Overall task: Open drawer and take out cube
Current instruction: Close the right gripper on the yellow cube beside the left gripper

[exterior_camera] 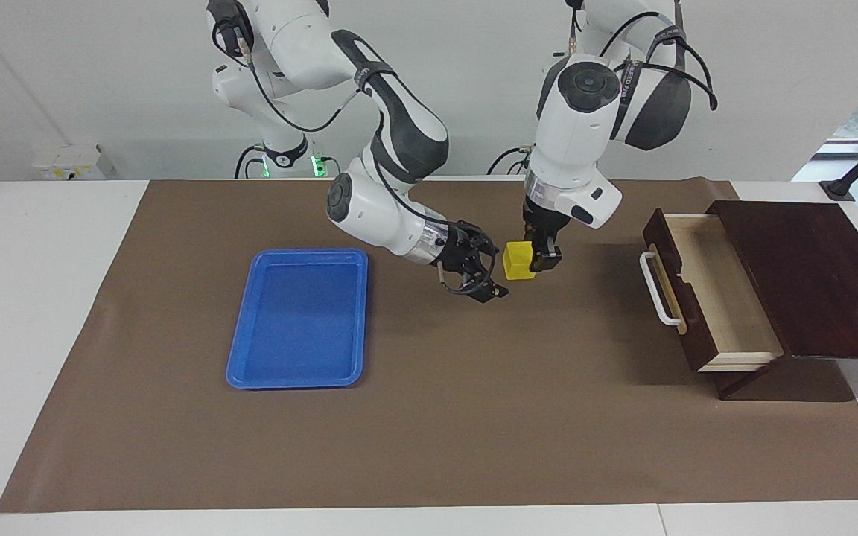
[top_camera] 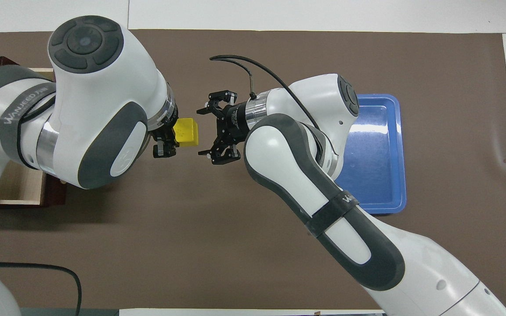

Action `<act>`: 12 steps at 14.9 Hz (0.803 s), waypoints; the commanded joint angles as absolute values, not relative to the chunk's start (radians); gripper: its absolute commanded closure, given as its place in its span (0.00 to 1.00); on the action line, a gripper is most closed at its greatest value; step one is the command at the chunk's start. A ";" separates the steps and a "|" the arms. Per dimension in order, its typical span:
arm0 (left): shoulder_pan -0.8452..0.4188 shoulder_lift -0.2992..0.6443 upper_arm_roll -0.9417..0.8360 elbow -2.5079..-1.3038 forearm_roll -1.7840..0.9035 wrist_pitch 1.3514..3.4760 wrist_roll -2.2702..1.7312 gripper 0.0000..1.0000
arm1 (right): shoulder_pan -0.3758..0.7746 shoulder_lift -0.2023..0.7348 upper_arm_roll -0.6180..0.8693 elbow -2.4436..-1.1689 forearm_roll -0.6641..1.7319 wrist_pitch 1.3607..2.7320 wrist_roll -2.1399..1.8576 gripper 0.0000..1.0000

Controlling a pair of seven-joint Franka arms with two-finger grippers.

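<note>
The drawer (exterior_camera: pixel 719 298) stands pulled open at the left arm's end of the table, its pale interior bare, its white handle (exterior_camera: pixel 656 289) facing the table's middle. Its corner also shows in the overhead view (top_camera: pixel 16 191) under the left arm. My left gripper (exterior_camera: pixel 535 260) (top_camera: pixel 169 137) is shut on the yellow cube (exterior_camera: pixel 517 260) (top_camera: pixel 186 131) and holds it in the air over the mat's middle. My right gripper (exterior_camera: pixel 496 269) (top_camera: pixel 203 131) is open, level with the cube and just beside it, its jaws pointed at the cube without touching it.
A flat blue tray (exterior_camera: pixel 239 372) (top_camera: pixel 400 145) lies on the brown mat toward the right arm's end. The drawer's dark box (exterior_camera: pixel 809 275) sits at the mat's edge. The brown mat (exterior_camera: pixel 474 417) covers most of the white table.
</note>
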State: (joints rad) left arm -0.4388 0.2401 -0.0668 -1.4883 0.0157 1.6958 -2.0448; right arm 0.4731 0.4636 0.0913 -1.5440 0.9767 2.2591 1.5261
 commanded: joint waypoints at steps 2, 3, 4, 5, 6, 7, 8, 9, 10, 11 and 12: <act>-0.451 0.222 -0.057 -1.520 0.018 1.720 -2.051 1.00 | 0.517 0.505 0.087 -1.486 0.911 2.260 1.615 0.00; -0.451 0.222 -0.057 -1.520 0.018 1.720 -2.051 1.00 | 0.518 0.505 0.087 -1.486 0.910 2.264 1.615 0.00; -0.451 0.222 -0.057 -1.520 0.017 1.720 -2.051 1.00 | 0.518 0.505 0.087 -1.486 0.910 2.264 1.614 0.00; -0.451 0.222 -0.057 -1.520 0.018 1.720 -2.049 1.00 | 0.518 0.505 0.087 -1.486 0.910 2.263 1.615 0.00; -0.451 0.222 -0.057 -1.520 0.018 1.720 -2.049 1.00 | 0.518 0.503 0.087 -1.486 0.908 2.258 1.617 0.00; -0.451 0.222 -0.057 -1.522 0.018 1.720 -2.049 1.00 | 0.518 0.502 0.087 -1.486 0.908 2.257 1.617 0.00; -0.449 0.222 -0.057 -1.525 0.017 1.720 -2.049 1.00 | 0.518 0.502 0.087 -1.486 0.908 2.255 1.617 0.00; -0.451 0.222 -0.057 -1.526 0.018 1.721 -2.049 1.00 | 0.518 0.502 0.087 -1.486 0.907 2.258 1.617 0.00; -0.449 0.221 -0.057 -1.526 0.018 1.723 -2.049 1.00 | 0.520 0.497 0.087 -1.486 0.908 2.260 1.615 0.00; -0.449 0.222 -0.057 -1.526 0.018 1.724 -2.049 1.00 | 0.520 0.494 0.087 -1.486 0.910 2.261 1.617 0.05; -0.449 0.222 -0.057 -1.526 0.018 1.724 -2.049 1.00 | 0.522 0.489 0.087 -1.486 0.911 2.258 1.618 0.30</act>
